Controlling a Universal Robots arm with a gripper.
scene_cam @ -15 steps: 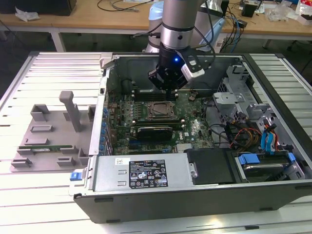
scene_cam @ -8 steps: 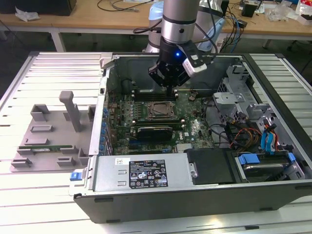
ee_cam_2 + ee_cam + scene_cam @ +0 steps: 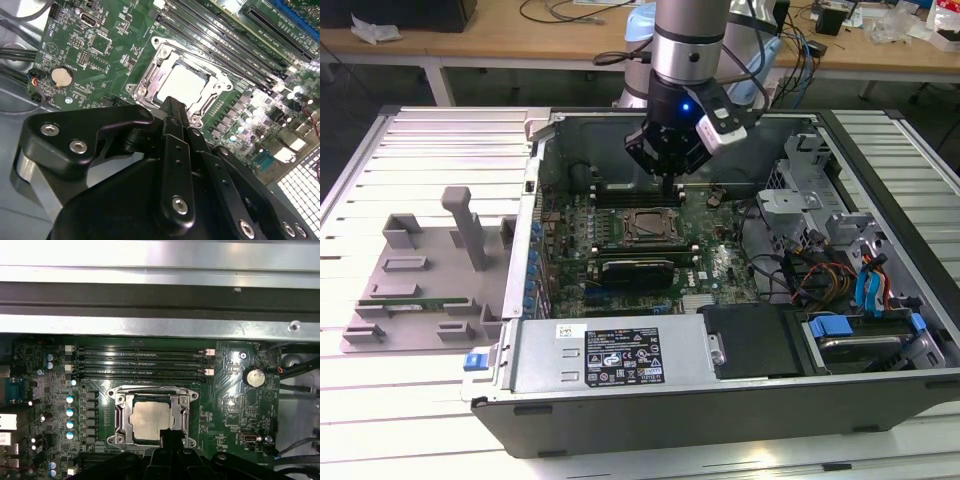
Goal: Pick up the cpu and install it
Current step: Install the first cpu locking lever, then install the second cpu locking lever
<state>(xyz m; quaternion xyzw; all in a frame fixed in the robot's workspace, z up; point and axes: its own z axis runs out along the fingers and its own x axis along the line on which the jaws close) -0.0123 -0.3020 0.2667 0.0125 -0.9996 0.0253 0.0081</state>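
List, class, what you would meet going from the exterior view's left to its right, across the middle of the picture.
Grey plastic tray blocks → case wall with blue clips → cpu in its socket, with the claw just above → metal drive cage → blue cables.

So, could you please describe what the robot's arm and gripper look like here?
The arm is a silver-grey metal cylinder ending in a black wrist section with a small blue light. A white-and-black camera module is mounted on its side. The gripper is matte black, with jointed linkage fingers fastened by silver screws. Black cables trail behind the arm.
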